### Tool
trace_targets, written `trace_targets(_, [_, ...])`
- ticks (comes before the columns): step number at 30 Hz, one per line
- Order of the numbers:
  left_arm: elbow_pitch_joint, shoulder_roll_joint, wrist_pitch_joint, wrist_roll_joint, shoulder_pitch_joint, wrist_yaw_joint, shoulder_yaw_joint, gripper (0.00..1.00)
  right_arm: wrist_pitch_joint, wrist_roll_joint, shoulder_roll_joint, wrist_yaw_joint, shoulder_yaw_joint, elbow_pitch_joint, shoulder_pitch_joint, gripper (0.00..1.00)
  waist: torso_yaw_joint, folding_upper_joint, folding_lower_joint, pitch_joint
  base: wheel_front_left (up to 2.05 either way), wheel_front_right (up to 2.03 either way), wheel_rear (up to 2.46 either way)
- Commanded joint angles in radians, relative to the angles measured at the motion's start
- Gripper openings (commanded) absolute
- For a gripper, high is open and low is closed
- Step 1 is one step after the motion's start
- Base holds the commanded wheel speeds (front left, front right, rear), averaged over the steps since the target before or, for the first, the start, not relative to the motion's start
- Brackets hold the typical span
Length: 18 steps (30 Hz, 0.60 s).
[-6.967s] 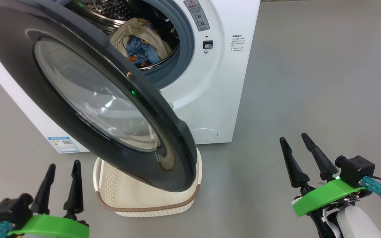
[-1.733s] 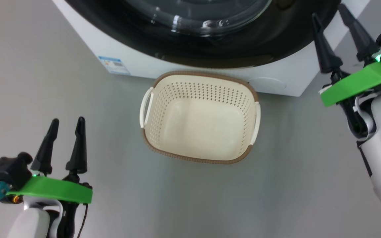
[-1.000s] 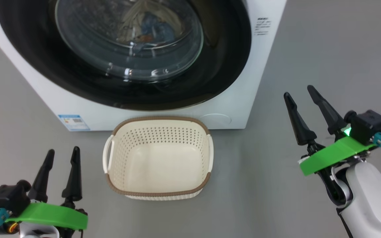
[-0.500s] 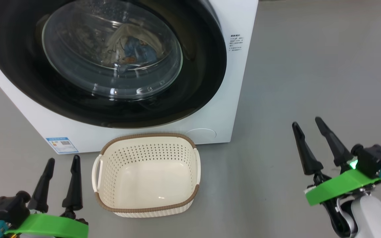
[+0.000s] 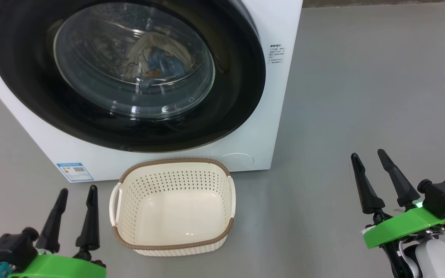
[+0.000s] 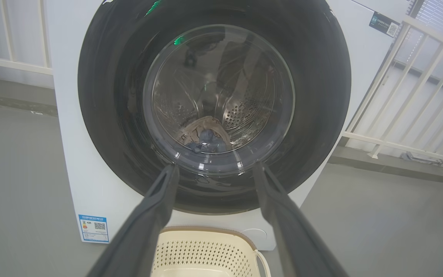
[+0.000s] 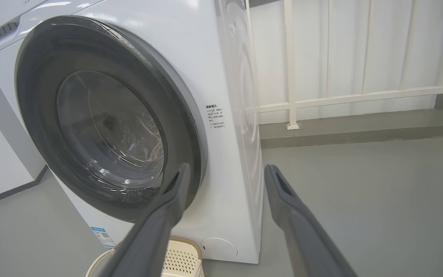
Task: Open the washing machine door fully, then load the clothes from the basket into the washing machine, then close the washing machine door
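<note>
1. washing machine [image 5: 280,116]: white front-loader, standing on the grey floor [image 5: 361,77].
2. washing machine door [image 5: 238,96]: glossy black, lying shut against the machine's front.
3. basket [image 5: 172,245]: cream with a brown rim, sitting on the floor just before the machine (its bottom is showing bare).
4. clothes [image 5: 160,65]: blue and cream bundle, lying inside the drum and showing through the porthole.
5. left end effector [image 5: 78,189], right end effector [image 5: 367,153]: the 2 fingers of each are standing apart, gripping nothing, hovering either side of the basket.

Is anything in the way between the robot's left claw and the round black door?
Nothing visible. The left gripper faces the washing machine door across open air; the basket sits lower, off that line.
</note>
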<state>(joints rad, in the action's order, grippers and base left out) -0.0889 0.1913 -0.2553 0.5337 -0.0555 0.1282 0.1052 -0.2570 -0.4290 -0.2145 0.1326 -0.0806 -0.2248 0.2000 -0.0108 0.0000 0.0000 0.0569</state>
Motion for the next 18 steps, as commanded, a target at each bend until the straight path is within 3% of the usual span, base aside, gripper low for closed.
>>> trace_targets(1, [0.024, 0.025, -0.006, 0.006, -0.019, 0.003, -0.035, 1.00, -0.005, 0.015, -0.003, -0.002, -0.013, 0.018, -0.009, 1.00, 0.002, 0.0000, 0.0000, 0.002, 0.00, 0.00, 0.00])
trace_targets(18, [0.016, 0.011, -0.006, -0.006, -0.020, 0.003, -0.049, 1.00, -0.005, 0.022, 0.000, -0.002, -0.009, 0.006, 0.005, 1.00, 0.012, 0.0000, 0.0000, 0.008, 0.00, 0.00, 0.00])
